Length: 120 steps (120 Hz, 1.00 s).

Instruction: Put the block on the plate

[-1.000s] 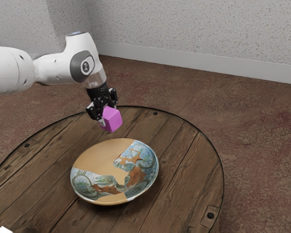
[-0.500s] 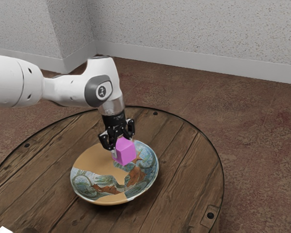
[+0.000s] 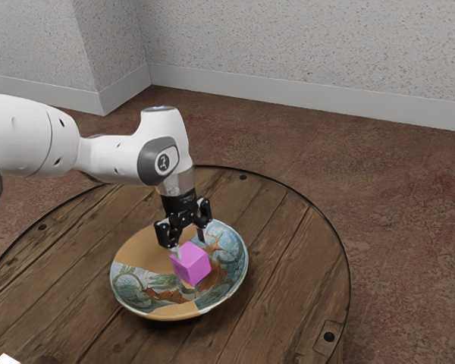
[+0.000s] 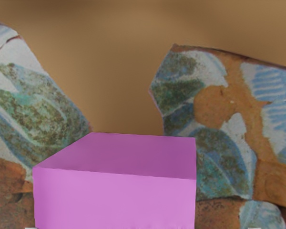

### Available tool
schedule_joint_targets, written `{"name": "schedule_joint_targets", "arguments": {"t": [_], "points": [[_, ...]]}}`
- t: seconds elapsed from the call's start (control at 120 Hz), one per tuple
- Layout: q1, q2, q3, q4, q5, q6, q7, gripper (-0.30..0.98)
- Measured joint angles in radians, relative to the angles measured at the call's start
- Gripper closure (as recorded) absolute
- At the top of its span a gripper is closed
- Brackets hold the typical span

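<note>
I read the clock on the exterior view, with twelve at its top. My arm (image 3: 121, 158) reaches in from between nine and ten o'clock, and I have the end effector (image 3: 189, 244) pointing down over the plate (image 3: 140, 254). Its fingers are spread: one is by the block's (image 3: 191, 265) ten-to-eleven o'clock side, the other stands off toward one o'clock. In the wrist view I see a gap between the block and one fingertip (image 4: 254, 228), so I'm not pinching it.

The pink block is inside the plate's outline, close to the middle; I can't make out its underside. The plate is tan toward ten and eleven o'clock, with blue-green and rust patterned pieces. It sits on the round wooden worktop (image 3: 288, 265), with a bolt (image 3: 329, 337) out at four o'clock from it.
</note>
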Motion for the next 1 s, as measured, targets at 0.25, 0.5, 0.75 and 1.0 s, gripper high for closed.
{"name": "schedule_joint_targets", "arguments": {"t": [0.25, 0.5, 0.75, 1.0], "points": [[0.0, -0.035, 0.014, 0.019, 0.002, -0.014, 0.0, 0.04], [-0.001, -0.153, 0.008, 0.104, 0.047, -0.167, 0.031, 0.01], [0.001, -0.223, 0.0, 0.367, 0.125, -0.428, 0.262, 0.0], [0.002, -0.222, 0.003, 0.523, 0.159, -0.606, 0.57, 0.0]]}}
